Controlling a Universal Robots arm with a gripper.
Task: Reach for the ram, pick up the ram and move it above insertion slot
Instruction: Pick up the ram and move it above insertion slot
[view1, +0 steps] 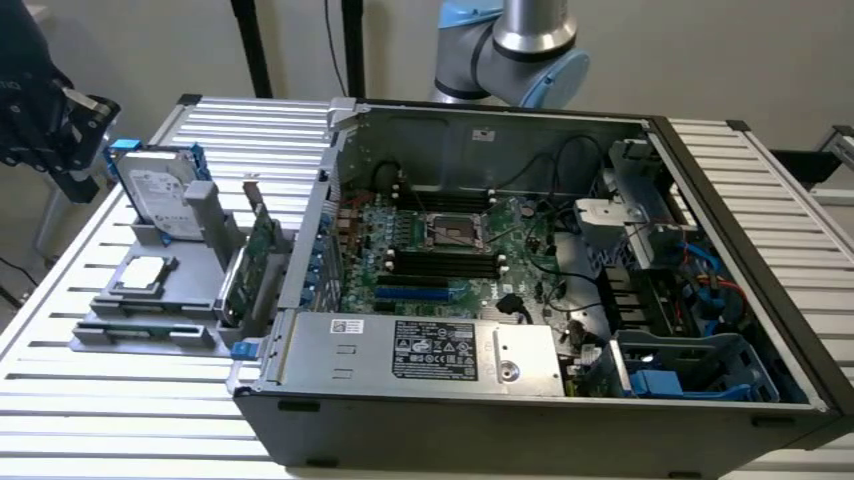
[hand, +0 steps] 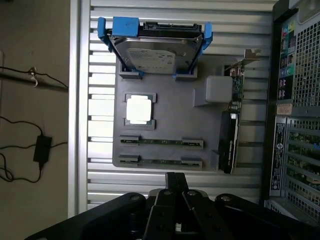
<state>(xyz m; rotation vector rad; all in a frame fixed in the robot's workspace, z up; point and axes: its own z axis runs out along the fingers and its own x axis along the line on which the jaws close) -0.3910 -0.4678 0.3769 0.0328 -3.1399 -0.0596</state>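
on the grey holder (hand: 165, 107), the ram (hand: 160, 161) stands on edge: thin, light, stiff, fragile. we would pinch its flat faces mid-length. our gripper (hand: 175, 179) hovers near, fingertips together, empty.

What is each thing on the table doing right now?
Computer case, open, side panel off.
Ram sticks, both sitting in the gray holder, untouched.
Hard drive, upright in its blue bracket.
Processor, lying flat in the holder.
Expansion card, standing on edge.
End effector, shut, holding nothing.
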